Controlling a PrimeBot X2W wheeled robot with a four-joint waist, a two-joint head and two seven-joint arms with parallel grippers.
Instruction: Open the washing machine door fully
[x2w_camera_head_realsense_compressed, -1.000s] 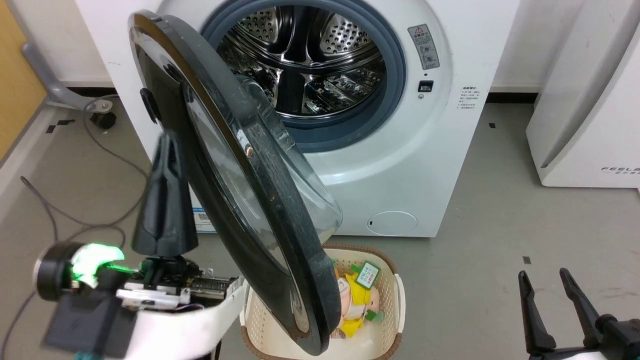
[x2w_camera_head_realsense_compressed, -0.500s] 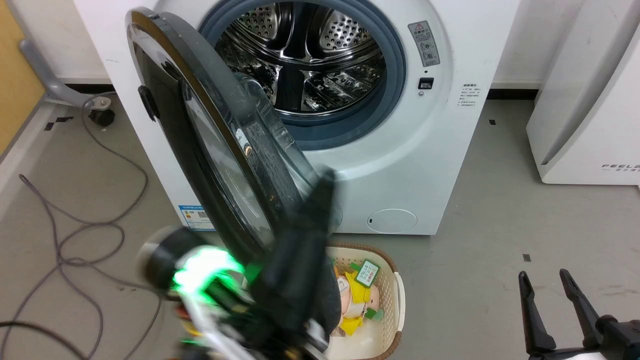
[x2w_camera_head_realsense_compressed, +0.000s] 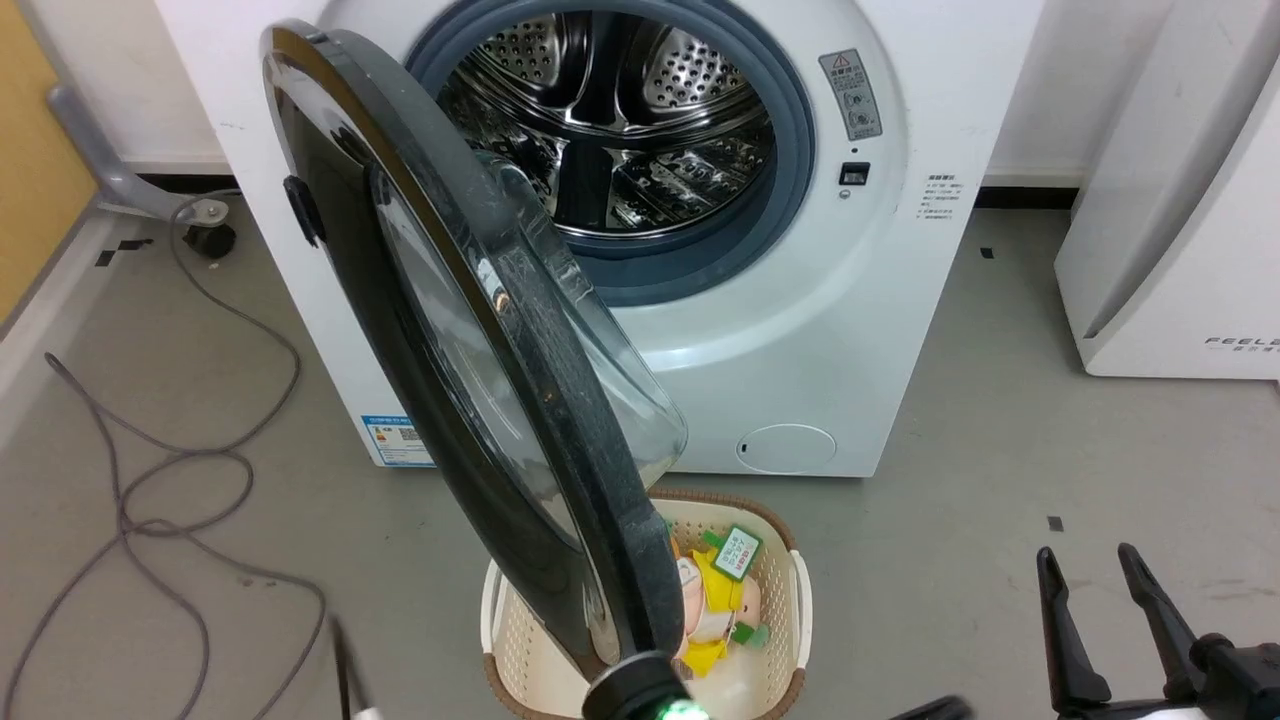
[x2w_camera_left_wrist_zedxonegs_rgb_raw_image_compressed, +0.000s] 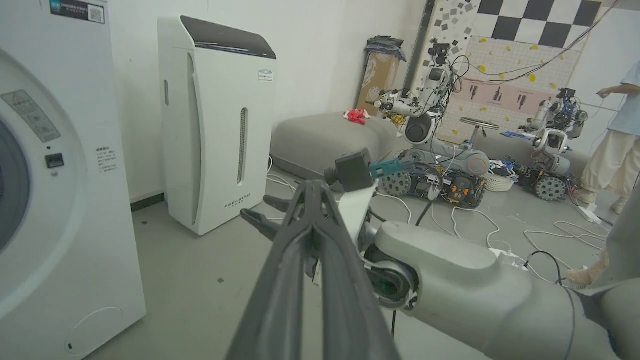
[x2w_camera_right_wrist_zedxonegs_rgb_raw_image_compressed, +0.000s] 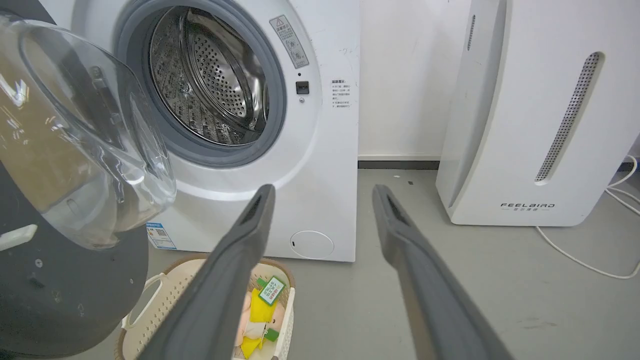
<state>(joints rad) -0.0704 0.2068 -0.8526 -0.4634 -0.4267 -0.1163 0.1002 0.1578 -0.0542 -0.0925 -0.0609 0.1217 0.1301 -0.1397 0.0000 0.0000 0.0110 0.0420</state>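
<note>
The washing machine door (x2w_camera_head_realsense_compressed: 470, 300) stands swung out from the washing machine (x2w_camera_head_realsense_compressed: 860, 330), edge-on above the basket (x2w_camera_head_realsense_compressed: 797, 585) in front of the machine, so about halfway and not yet fully back. The left gripper (x2w_camera_left_wrist_zedxonegs_rgb_raw_image_compressed: 312, 192), fingers pressed together on nothing, points across the machine's front, probably freed to push. The right gripper (x2w_camera_head_realsense_compressed: 1087, 555) waits well in front of the machine, spread wide and empty
</note>
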